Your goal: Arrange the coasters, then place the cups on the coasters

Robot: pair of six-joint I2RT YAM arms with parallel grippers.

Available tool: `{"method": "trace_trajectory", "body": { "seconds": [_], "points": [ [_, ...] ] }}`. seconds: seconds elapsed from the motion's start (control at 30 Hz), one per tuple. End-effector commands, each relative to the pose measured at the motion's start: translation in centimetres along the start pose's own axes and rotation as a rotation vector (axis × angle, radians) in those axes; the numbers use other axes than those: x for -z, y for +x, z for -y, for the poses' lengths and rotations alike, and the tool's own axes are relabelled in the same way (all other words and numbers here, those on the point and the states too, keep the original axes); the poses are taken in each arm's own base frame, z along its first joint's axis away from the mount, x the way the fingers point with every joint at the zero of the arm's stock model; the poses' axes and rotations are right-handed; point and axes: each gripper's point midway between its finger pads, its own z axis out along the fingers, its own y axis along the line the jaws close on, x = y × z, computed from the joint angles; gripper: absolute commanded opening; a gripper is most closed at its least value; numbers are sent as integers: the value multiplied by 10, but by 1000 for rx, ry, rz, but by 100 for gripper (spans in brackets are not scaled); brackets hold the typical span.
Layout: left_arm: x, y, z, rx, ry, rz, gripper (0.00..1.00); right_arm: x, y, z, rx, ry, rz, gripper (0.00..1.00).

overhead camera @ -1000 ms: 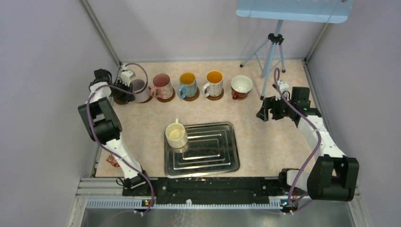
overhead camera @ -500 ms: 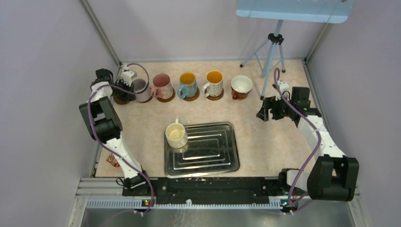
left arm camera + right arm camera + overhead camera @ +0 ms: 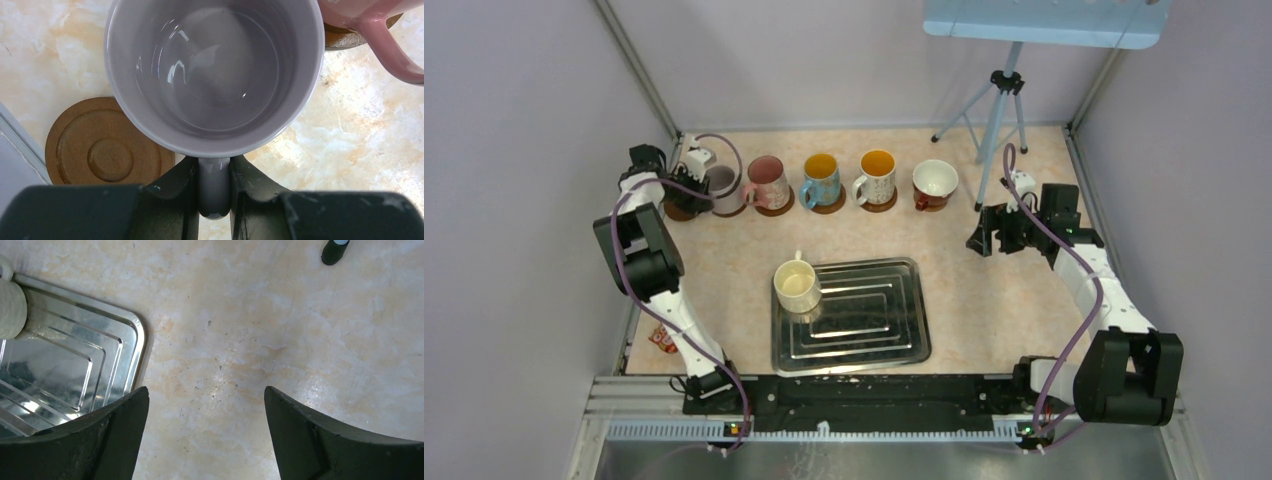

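My left pincer clenches the handle of the pale lilac mug, set down on a brown coaster beside another; my right pincer gapes empty.

**Tight in the far-left corner, open ground on the right**

My left claw is pinched on the lilac mug's handle. The pink mug stands just beside it on one flank, handle jutting my way. The side wall is close on the other flank, so the lane is narrow. A flat coaster by the wall blocks nothing.

My right claw hangs jaws wide over bare bench. The tray rim and cream mug lie to one side, the tripod foot well apart ahead. There is broad passage between.
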Motion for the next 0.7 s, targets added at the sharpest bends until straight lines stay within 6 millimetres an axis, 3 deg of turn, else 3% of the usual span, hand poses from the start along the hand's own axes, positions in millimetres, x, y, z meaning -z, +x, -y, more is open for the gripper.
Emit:
{"method": "trace_trajectory", "body": {
  "seconds": [0.0, 0.4, 0.67],
  "points": [
    [7, -29, -18, -92, -59, 86, 19, 0, -6, 4, 21, 7, 23, 84],
    [10, -24, -16, -88, -62, 64, 46, 0, -6, 4, 21, 8, 23, 84],
    [28, -36, -5, -95, -49, 77, 55, 1, -6, 3, 22, 5, 25, 84]
  ]
}}
